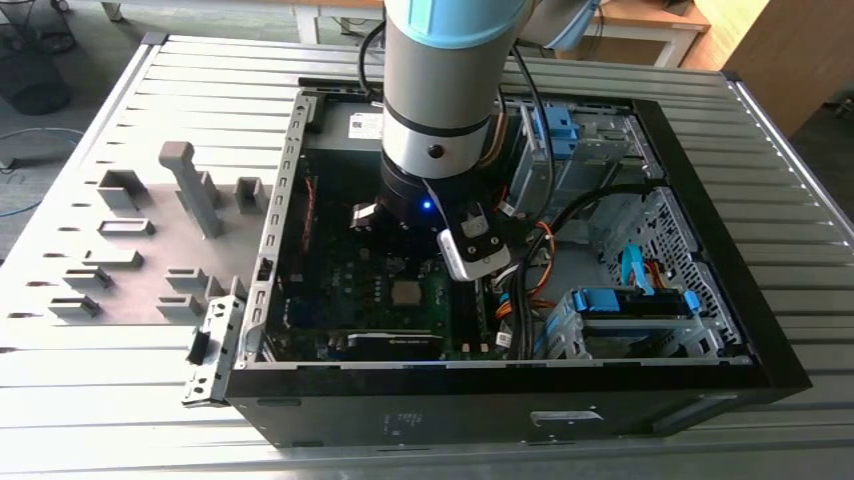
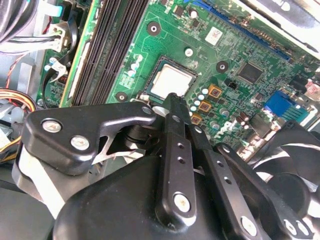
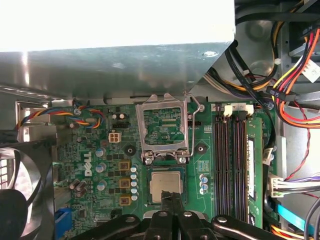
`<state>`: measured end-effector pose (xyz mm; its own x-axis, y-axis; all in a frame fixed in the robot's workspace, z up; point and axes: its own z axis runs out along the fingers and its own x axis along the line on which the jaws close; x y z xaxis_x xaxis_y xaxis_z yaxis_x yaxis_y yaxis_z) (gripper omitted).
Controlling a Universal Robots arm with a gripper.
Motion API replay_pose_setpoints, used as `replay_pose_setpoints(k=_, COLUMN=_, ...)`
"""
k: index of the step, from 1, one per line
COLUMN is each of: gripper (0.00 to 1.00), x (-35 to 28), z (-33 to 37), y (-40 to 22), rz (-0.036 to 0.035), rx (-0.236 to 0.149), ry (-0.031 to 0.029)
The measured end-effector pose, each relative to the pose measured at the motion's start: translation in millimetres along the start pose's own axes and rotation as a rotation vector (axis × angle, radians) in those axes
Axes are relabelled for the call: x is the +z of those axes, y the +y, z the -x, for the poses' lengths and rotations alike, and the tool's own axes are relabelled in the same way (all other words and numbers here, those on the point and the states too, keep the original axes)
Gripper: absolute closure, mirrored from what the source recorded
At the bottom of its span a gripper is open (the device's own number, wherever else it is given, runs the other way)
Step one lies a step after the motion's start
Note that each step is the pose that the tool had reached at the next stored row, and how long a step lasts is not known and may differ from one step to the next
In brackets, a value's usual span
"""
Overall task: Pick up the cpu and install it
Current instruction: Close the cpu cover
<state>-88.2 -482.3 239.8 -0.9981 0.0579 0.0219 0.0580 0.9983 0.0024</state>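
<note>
Seeing the gripper (image 3: pixel 172 197) pinched fully together, gripping nothing, tips hanging at the edge of the cpu (image 3: pixel 165 184). Noting the cpu as a small flat square, silvery-grey top, lying in its socket on the green motherboard (image 3: pixel 100 150); socket bracket (image 3: pixel 165 101) swung open beside it. Finding the board sitting inside an open black computer case (image 1: pixel 400 420), coloured cables (image 1: pixel 538 262) toward the exterior view's right. Spotting the case resting on a slatted metal table (image 1: pixel 200 90), grey fixtures (image 1: pixel 194 185) at the exterior view's left.
</note>
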Motion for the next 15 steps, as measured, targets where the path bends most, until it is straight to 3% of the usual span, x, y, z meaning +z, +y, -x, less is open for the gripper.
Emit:
replay_pose_setpoints(k=6, gripper=0.89, x=1.0, z=3.6, y=0.4, rz=-0.0002, rx=-0.009, ry=0.0001)
replay_pose_setpoints(k=15, gripper=0.89, x=3.3, z=8.8, y=0.7, rz=-0.0014, rx=-0.062, ry=0.0001)
